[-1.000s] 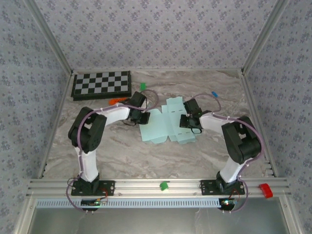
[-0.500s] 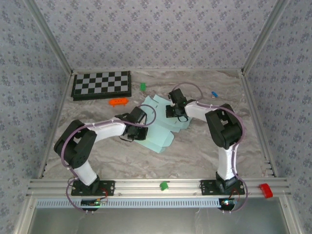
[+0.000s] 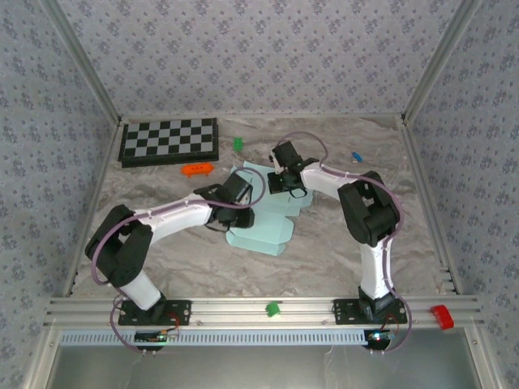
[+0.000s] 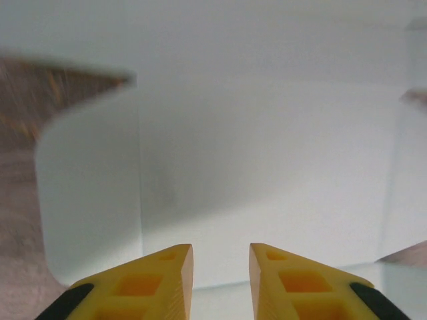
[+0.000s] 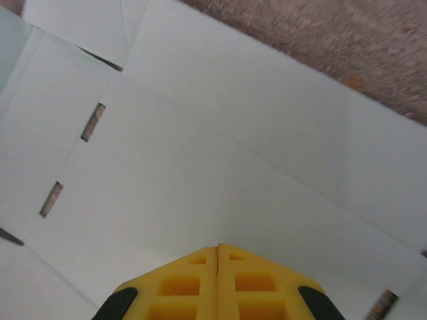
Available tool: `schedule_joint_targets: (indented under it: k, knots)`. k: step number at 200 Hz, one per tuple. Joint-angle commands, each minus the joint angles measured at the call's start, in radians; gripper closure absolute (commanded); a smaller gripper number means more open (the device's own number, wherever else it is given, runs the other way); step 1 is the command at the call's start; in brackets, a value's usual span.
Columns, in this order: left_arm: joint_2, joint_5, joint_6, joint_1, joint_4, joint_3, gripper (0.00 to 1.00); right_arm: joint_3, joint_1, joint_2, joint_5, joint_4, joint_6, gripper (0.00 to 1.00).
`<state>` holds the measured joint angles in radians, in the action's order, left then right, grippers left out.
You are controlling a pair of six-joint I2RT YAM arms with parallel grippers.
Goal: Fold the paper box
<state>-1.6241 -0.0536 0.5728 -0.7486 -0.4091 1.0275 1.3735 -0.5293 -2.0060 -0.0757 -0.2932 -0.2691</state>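
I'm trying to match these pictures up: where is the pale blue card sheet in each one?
Top external: pale light-blue thin card sheet, centre of picture.
Left wrist: centre and right.
Right wrist: centre and lower left.
Shared landmark: marbled brown tabletop.

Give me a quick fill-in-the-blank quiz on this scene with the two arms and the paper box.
1. The left gripper is ___.
2. The right gripper, over the paper box, is ___.
3. The checkerboard lies in the far ___ corner of the table.

Missing words: open; shut; left.
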Motion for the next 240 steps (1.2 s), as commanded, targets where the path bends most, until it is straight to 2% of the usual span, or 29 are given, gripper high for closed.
schedule_joint_targets:
  k: [1, 28, 64, 91, 122, 184, 240]
  knots:
    - [0.021, 0.053, -0.049, 0.043, -0.037, 0.095, 0.67, 0.027, 0.014, 0.085, -0.006, -0.05, -0.013, 0.92]
    - [-0.04, 0.049, -0.116, 0.101, -0.042, 0.193, 0.61, -0.027, 0.017, 0.125, -0.023, -0.028, -0.072, 0.86]
    - [-0.192, 0.04, -0.196, 0.172, -0.058, 0.386, 0.6, -0.103, 0.018, 0.145, -0.043, 0.03, -0.153, 0.85]
    - [-0.316, 0.061, -0.26, 0.19, -0.097, 0.548, 0.55, -0.143, 0.011, 0.135, -0.044, 0.057, -0.191, 0.86]
    - [-0.44, 0.067, -0.289, 0.211, -0.135, 0.687, 0.55, -0.172, 0.002, 0.115, -0.053, 0.079, -0.215, 0.87]
    - [-0.59, 0.09, -0.325, 0.239, -0.21, 0.853, 0.5, -0.222, -0.001, 0.084, -0.04, 0.07, -0.209, 0.89]
    - [-0.68, 0.031, -0.353, 0.246, -0.264, 0.962, 0.49, -0.238, -0.003, 0.066, -0.038, 0.08, -0.216, 0.89]
